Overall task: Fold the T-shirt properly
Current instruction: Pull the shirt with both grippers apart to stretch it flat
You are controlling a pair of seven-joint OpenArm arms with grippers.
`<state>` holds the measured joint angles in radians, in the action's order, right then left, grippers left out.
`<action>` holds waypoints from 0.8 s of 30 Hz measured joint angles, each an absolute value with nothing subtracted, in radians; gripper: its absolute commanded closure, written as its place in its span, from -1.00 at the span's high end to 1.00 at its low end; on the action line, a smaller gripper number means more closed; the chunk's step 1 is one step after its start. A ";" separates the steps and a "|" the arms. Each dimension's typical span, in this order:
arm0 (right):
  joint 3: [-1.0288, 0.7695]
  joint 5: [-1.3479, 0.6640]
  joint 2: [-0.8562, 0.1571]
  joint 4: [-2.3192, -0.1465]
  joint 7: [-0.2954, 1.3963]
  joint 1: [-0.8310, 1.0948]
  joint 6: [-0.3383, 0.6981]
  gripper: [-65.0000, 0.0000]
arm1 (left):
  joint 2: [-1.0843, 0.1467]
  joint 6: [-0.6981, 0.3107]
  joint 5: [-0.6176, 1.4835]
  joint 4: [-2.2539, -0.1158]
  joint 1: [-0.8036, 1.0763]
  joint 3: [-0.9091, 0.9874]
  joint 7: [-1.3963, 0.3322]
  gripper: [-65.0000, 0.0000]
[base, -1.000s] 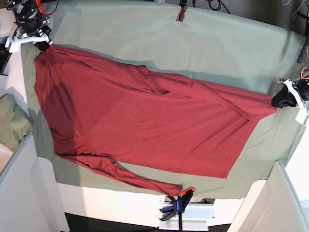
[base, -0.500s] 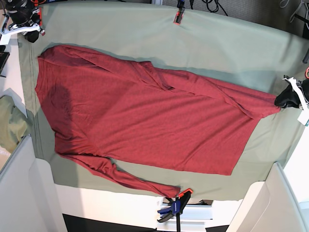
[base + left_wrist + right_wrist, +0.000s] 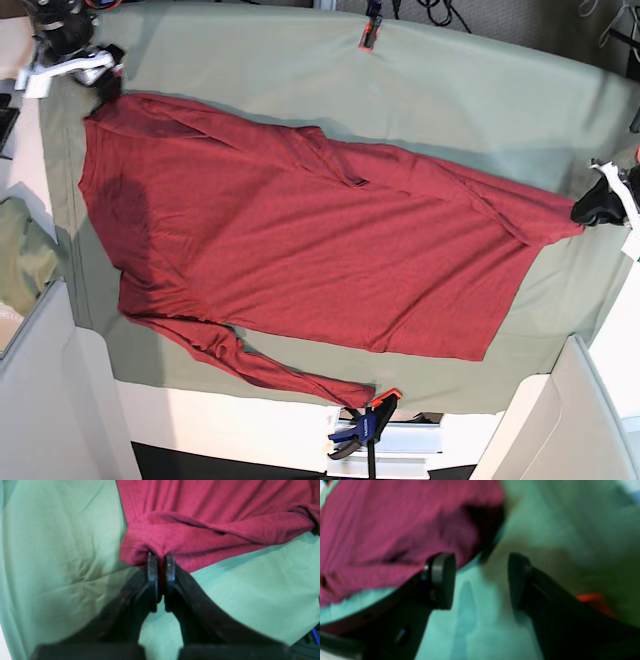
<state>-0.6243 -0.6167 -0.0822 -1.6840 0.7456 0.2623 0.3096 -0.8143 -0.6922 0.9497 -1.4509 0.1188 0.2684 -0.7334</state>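
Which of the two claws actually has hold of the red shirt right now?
The left gripper: its jaws are pinched shut on the T-shirt corner. The right gripper stands open with only table cloth between its pads.

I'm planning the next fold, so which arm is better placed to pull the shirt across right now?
Left. The left gripper is shut on the T-shirt at its edge, while the right gripper stands open beside the fabric, holding nothing.

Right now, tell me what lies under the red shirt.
The T-shirt lies on the pale green table cloth, which shows all around it. Whatever is beneath its middle is covered.
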 measured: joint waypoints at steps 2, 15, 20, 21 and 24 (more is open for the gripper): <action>-0.591 -0.569 -0.069 -1.684 0.719 0.262 0.309 0.03 | -0.814 -0.692 0.962 -1.451 0.119 0.268 -0.733 -1.00; -0.580 -0.523 -0.053 -1.583 0.691 0.133 0.288 0.03 | -0.814 -0.692 0.996 -1.451 0.119 0.269 -0.748 -1.00; -0.580 -0.553 -0.053 -1.539 0.673 0.107 0.292 0.03 | -0.814 -0.692 0.996 -1.451 0.120 0.268 -0.748 -1.00; -0.580 -0.553 -0.052 -1.538 0.673 0.105 0.292 0.03 | -0.814 -0.692 0.997 -1.451 0.119 0.268 -0.748 -1.00; -0.580 -0.553 -0.039 -1.538 0.673 0.097 0.292 -0.07 | -0.814 -0.692 0.996 -1.451 0.119 0.268 -0.748 -1.00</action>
